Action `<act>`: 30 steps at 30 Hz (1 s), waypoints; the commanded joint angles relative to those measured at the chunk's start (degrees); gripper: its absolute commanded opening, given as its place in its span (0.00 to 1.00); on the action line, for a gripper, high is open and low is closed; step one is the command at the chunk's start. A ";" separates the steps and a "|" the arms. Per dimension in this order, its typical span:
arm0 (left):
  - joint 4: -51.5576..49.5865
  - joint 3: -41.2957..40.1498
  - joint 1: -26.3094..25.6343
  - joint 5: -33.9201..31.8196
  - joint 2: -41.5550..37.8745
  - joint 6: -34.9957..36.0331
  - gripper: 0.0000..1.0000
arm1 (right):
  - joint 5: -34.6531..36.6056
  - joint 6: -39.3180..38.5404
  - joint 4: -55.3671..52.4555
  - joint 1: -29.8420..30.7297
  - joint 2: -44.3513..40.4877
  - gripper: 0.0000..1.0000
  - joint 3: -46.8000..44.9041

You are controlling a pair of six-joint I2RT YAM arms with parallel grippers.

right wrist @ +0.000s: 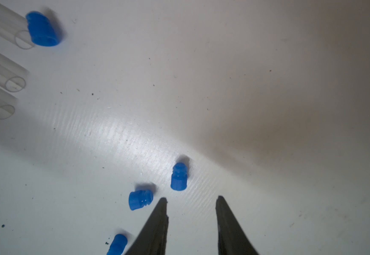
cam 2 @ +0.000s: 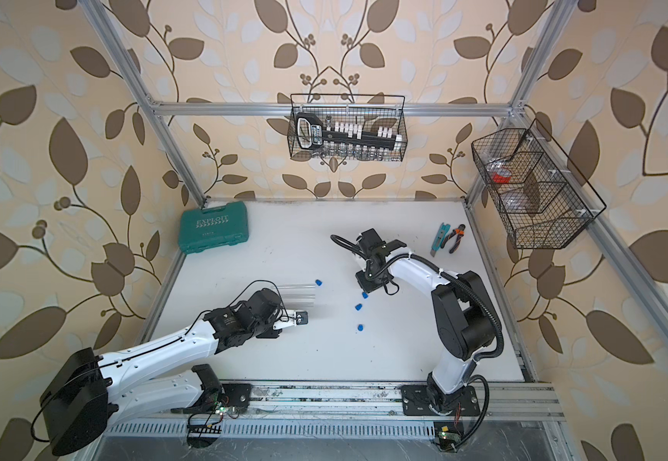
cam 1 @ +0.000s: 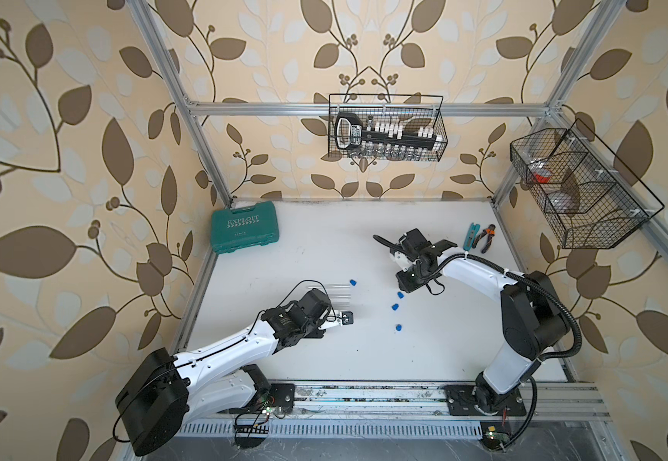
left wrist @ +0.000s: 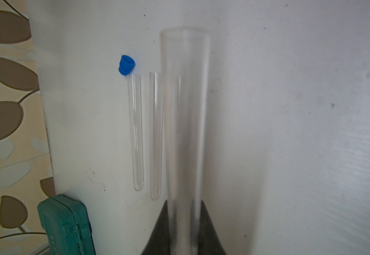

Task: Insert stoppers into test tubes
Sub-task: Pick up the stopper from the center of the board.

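A held test tube [left wrist: 185, 123] is clenched between the left fingers [left wrist: 158, 231]. Its open mouth is turned away from them. It is seen blurred in the left wrist view and is raised above the tabletop [cam 1: 324, 359].

Three test tubes [left wrist: 136, 132] are laid side by side on the tabletop on the left arm's side. Their open mouths are turned toward the middle of the tabletop, and the third is seen only through the held one. A lone stopper [left wrist: 126, 65] is found just beside the mouth of the outermost tube; whether it touches the rim cannot be told.

The right fingers [right wrist: 153, 229] are released, spread apart with nothing between them, and pointed down at the tabletop. Three stoppers [cam 1: 395, 307] are strung in a loose line near the middle of the tabletop, well apart from the tubes. The nearest stopper [right wrist: 179, 176] is seen on its side just past the fingertips, not between them.

A green tool case [cam 1: 244, 227] is placed at the back left corner of the tabletop. Pliers [cam 1: 487, 236] are laid near the back right edge. A wire basket [cam 1: 384, 95] is hung on the rear rail.
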 commanded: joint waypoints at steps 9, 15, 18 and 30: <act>0.62 1.80 -0.58 0.45 0.85 -0.33 0.00 | -2.66 -3.16 2.70 -0.13 1.74 0.35 -4.17; 0.53 1.77 -0.58 0.64 0.95 -0.29 0.00 | -2.97 -3.17 3.55 0.04 2.08 0.36 -4.58; 0.52 1.87 -0.58 0.63 1.13 -0.34 0.00 | -2.49 -3.06 3.55 0.23 2.64 0.36 -4.53; 0.52 1.91 -0.58 0.63 1.15 -0.15 0.00 | -1.70 -2.65 4.34 0.94 4.05 0.31 -4.87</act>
